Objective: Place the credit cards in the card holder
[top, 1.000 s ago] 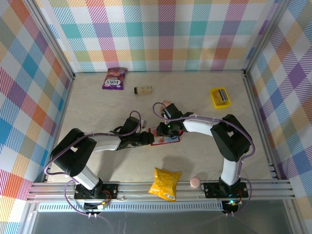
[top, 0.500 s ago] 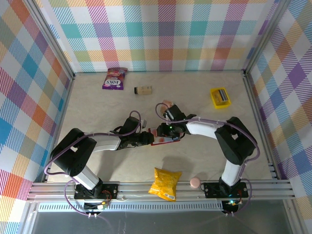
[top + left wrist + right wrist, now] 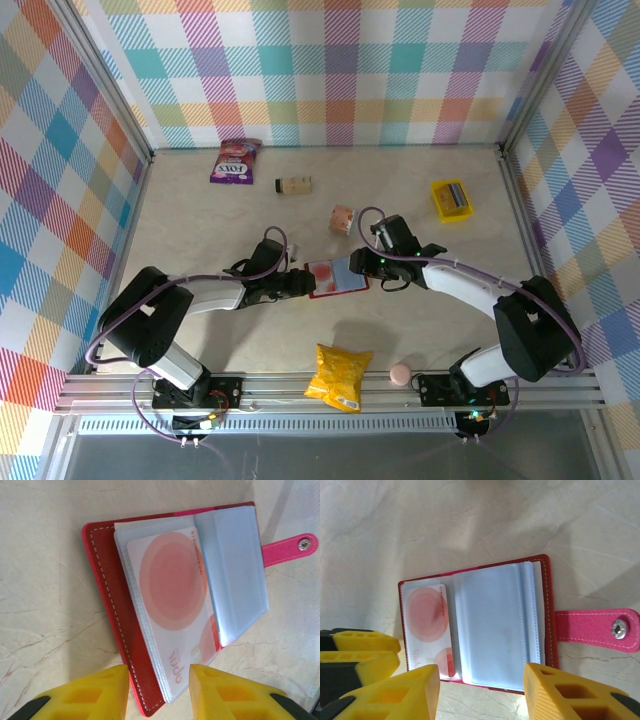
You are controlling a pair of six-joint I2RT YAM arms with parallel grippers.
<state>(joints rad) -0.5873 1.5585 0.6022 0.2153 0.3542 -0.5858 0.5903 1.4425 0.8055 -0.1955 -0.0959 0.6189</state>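
The red card holder (image 3: 338, 277) lies open on the table, its pink snap tab (image 3: 600, 630) pointing right. A red-pink credit card (image 3: 170, 595) sits in its left clear pocket (image 3: 426, 625). My left gripper (image 3: 159, 682) has its yellow fingers on either side of the holder's near-left corner (image 3: 302, 283), part open. My right gripper (image 3: 481, 680) hangs open above the holder's near edge (image 3: 373, 263) with nothing between its fingers. A grey card (image 3: 456, 194) lies in the yellow tray.
The yellow tray (image 3: 440, 206) stands at the back right. A small pink-brown object (image 3: 343, 219) sits just behind the holder. A purple snack bag (image 3: 235, 160) and a small box (image 3: 294, 184) lie at the back. A yellow chip bag (image 3: 340, 376) and pink ball (image 3: 400, 374) are near the front rail.
My right gripper has drawn back to the right off the holder and opened its jaws; the red-pink card stays in the pocket. The left gripper has kept its place.
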